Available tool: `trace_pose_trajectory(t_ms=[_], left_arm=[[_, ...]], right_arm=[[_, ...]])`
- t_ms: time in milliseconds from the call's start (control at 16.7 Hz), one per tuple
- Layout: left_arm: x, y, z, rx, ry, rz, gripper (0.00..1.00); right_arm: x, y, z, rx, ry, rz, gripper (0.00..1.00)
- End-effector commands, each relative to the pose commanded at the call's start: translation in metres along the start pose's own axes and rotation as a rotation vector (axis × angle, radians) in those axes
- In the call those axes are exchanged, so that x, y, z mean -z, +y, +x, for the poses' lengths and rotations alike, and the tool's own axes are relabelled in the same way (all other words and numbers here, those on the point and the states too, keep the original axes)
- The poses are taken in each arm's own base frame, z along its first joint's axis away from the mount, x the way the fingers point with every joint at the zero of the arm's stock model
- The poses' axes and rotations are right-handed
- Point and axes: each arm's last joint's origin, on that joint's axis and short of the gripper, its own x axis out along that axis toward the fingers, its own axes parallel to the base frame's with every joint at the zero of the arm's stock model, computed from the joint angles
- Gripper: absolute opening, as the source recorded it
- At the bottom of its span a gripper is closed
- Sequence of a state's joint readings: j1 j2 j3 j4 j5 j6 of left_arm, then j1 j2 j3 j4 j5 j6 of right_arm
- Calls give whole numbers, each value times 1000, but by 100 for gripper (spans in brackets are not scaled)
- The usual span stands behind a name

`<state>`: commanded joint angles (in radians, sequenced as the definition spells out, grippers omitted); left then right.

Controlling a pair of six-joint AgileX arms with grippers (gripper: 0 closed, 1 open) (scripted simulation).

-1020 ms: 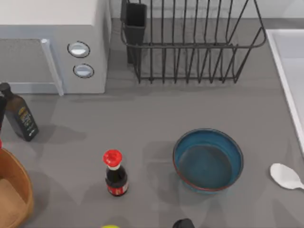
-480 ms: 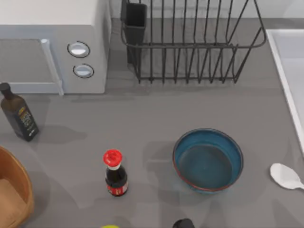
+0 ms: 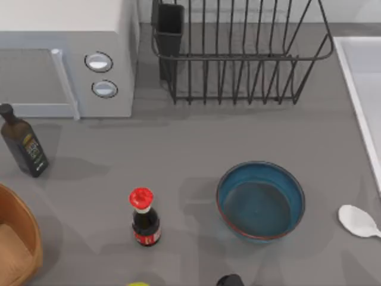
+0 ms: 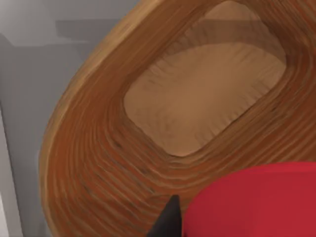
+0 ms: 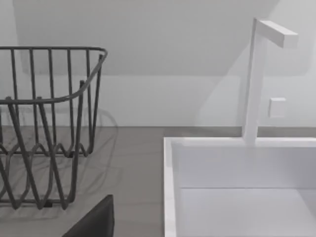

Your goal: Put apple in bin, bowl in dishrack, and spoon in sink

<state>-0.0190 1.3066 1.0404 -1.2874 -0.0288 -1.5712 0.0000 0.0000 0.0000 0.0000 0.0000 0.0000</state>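
Note:
In the left wrist view the red apple [image 4: 256, 197] hangs above the open mouth of the tan wicker bin [image 4: 94, 163]. My left gripper [image 4: 247, 227] is shut on it, with one dark fingertip [image 4: 168, 219] showing beside it. From above, the bin [image 3: 24, 220] sits at the table's front left. The blue bowl [image 3: 260, 201] stands right of centre. The white spoon [image 3: 357, 221] lies near the right edge. At the back stands the black dishrack [image 3: 238, 56], and the sink [image 3: 363, 77] is at the far right. A dark part of my right gripper [image 5: 94, 222] shows in its wrist view, facing the dishrack [image 5: 44, 123] and sink [image 5: 237, 187].
A white microwave [image 3: 65, 53] fills the back left. A dark oil bottle [image 3: 22, 142] stands in front of it, and a red-capped sauce bottle [image 3: 143, 217] is front centre. A white faucet [image 5: 254, 79] rises behind the sink.
The dark arm piece and red speck at the top view's left edge one second ago have slid out past that edge. Bowl, spoon and bottles have not moved.

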Motion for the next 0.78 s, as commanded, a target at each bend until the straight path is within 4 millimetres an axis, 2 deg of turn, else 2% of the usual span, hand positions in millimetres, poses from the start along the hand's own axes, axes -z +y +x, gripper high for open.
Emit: trace_pose_trajectory(t_ms=[540,780], left_arm=[[-1,2,44,10,-1,-7,0],[-1,2,45,9,-2,-7,0]], right_arm=[[0,0,0,0,0,0,100],[0,0,0,0,0,0,100]])
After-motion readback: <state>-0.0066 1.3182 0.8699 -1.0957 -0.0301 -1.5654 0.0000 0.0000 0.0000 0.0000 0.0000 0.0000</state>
